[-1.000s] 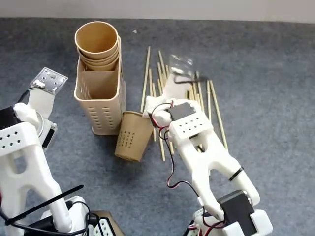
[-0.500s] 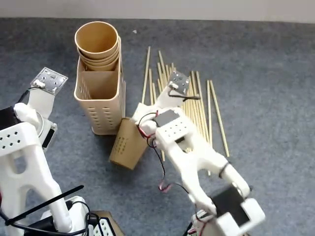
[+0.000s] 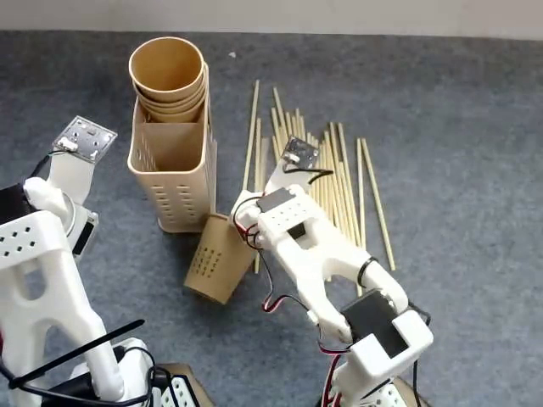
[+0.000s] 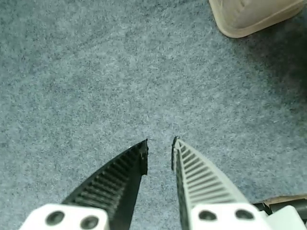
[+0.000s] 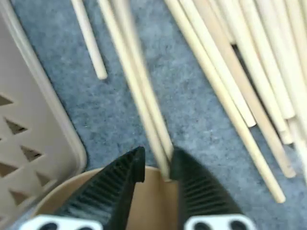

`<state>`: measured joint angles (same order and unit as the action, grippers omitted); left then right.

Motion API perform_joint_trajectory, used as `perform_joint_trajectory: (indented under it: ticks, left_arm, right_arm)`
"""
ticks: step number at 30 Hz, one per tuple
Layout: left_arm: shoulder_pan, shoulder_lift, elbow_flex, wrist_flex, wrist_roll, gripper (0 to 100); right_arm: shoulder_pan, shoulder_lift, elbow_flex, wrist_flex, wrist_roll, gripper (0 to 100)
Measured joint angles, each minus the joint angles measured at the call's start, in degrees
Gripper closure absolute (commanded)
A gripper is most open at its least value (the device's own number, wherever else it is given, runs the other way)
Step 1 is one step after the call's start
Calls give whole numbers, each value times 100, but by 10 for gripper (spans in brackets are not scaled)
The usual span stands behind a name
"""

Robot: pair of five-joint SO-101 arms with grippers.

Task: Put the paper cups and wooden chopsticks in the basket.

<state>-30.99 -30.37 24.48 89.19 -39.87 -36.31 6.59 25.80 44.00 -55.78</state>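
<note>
A beige perforated basket [image 3: 172,174] stands on the carpet with several paper cups [image 3: 167,72] stacked in its far compartment. One more paper cup [image 3: 216,259] lies on its side just in front of the basket. Wooden chopsticks [image 3: 327,182] are strewn to the right of the basket. My right gripper [image 5: 157,165] hovers low over the lying cup's rim [image 5: 148,203], beside the basket wall [image 5: 33,120]. Its fingers stand narrowly open, and the ends of two chopsticks [image 5: 144,103] reach between the tips. My left gripper [image 4: 159,143] hangs narrowly open over bare carpet, holding nothing.
The basket's near corner [image 4: 249,17] lies ahead of my left gripper. The right arm [image 3: 297,229] covers part of the chopstick pile. Grey carpet stretches open to the far right and in front of the lying cup.
The right arm swung left from over the chopsticks toward the lying cup. The cup slid a little toward the front left. The left arm stayed still.
</note>
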Motion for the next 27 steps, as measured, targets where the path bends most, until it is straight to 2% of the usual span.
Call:
perform_joint_trajectory:
  ticks: [8,11,14,20,24,27]
  left_arm:
    - [0,0,0,0,0,892]
    - [0,0,0,0,0,892]
    - [0,0,0,0,0,892]
    - [0,0,0,-132,35,892]
    - [0,0,0,-141,35,892]
    - [0,0,0,-167,35,892]
  right_arm:
    - [62,0,-9,44,0,993]
    - [352,0,-185,501,53,993]
    - [738,-26,-782,1196,607,993]
    - [1231,-905,-2549,2840,2268,993]
    - [958,-1222,-2910,3710,2409,991]
    - [527,-1204,-2743,4018,2347,931]
